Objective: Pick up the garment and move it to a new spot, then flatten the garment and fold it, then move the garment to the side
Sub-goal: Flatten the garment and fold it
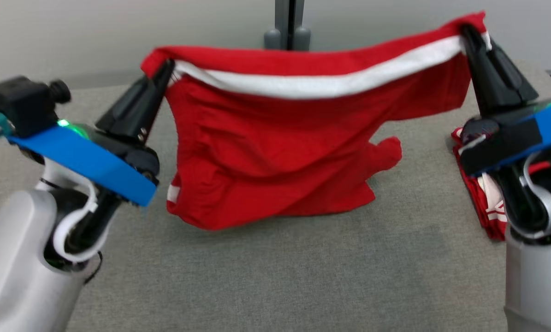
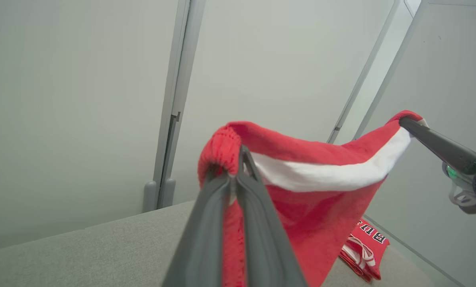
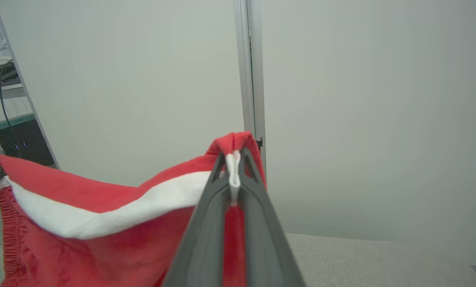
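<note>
The red garment (image 1: 280,157) hangs stretched between both grippers: the left gripper (image 1: 167,69) pinches one top corner shut, the right gripper (image 1: 466,32) the other, hem brushing the table (image 1: 275,276).

Pale grey forearms (image 1: 12,276) carry white cable loops (image 1: 88,205) below a blue wrist band (image 1: 86,161); above that band, black tapered jaws, a green light (image 1: 63,123) beside it
</note>
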Tool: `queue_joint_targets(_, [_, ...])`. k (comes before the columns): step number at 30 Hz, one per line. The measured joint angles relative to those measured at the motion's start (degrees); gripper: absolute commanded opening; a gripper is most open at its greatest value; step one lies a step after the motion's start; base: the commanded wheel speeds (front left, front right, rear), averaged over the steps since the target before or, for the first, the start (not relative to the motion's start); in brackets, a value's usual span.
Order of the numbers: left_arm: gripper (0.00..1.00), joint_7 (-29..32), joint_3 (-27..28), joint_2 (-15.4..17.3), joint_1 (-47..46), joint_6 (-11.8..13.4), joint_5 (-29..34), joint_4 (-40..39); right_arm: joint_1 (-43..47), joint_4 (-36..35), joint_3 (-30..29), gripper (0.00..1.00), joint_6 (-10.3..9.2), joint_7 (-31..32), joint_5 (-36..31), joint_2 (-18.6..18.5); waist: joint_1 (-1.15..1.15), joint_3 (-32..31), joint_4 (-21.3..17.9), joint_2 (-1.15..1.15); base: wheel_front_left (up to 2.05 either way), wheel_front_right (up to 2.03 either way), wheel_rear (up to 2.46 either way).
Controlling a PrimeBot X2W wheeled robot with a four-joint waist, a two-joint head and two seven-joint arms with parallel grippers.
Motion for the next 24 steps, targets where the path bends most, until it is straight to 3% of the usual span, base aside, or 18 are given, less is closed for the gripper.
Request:
queue_joint_targets(7, [0.00,2.56,3.78,2.60,-13.18,1.77,1.46,7.70,-19.46,16.50,0.45,0.00,0.02,-2.57,-1.81,0.09,0.02,8.20,-2.44,0.00,0.00,0.00,0.00])
queue_joint_targets(16, [0.00,-2.48,5.89,5.02,-29.44,1.05,7.11,16.57,-40.94,33.60,2.22,0.00,0.10,-17.55,-8.68,0.34,0.02,15.58,-3.92,0.00,0.00,0.00,0.00])
queue_joint_targets(19, [0.00,-5.20,5.77,4.95,-31.04,0.42,7.69,18.82,-43.36,37.97,2.02,0.00,0.13,-21.92,-9.60,0.40,0.02,16.54,-4.19,0.00,0.00,0.00,0.00])
queue_joint_targets(24, [0.00,-8.82,3.91,3.58,-29.11,-0.36,6.98,22.50,-40.58,45.50,2.88,0.00,0.15,-22.69,-8.98,0.40,0.01,16.96,-4.23,0.00,0.00,0.00,0.00])
